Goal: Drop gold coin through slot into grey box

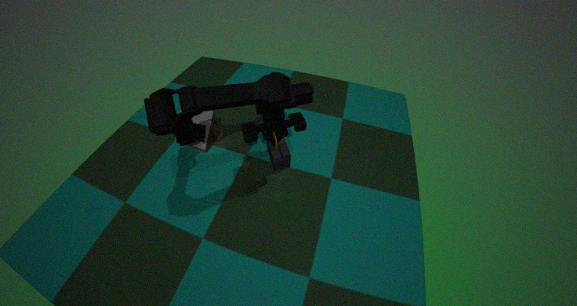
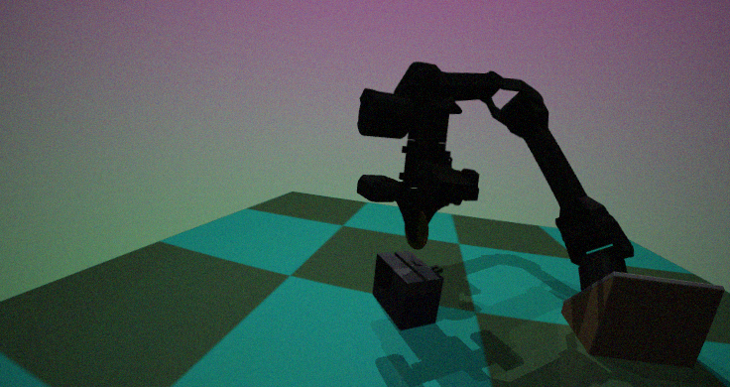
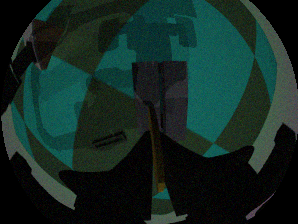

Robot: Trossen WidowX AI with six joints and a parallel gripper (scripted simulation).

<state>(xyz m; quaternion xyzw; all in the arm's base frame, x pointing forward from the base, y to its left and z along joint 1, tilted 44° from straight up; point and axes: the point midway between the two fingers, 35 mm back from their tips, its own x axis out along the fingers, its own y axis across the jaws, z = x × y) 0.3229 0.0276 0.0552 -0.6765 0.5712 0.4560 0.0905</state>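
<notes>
A closed tool (image 1: 275,136) (image 2: 418,231) (image 3: 152,135) grips a gold coin (image 1: 275,140) (image 2: 421,236) (image 3: 158,160), likely stiff, light and slippery, best pinched by its flat faces, high above the rim entering first.

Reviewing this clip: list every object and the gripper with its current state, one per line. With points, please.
Black parallel-jaw gripper (image 1: 275,136) (image 2: 417,241) (image 3: 152,135): shut on the coin, above the box.
Thin gold coin (image 1: 276,140) (image 2: 421,235) (image 3: 157,155): held on edge, outside the box.
Grey slotted box (image 1: 281,162) (image 2: 411,300) (image 3: 175,102): upright, lid on.
Dark-green holder (image 1: 255,185) (image 3: 110,140): on the checkered surface, coin out.
</notes>
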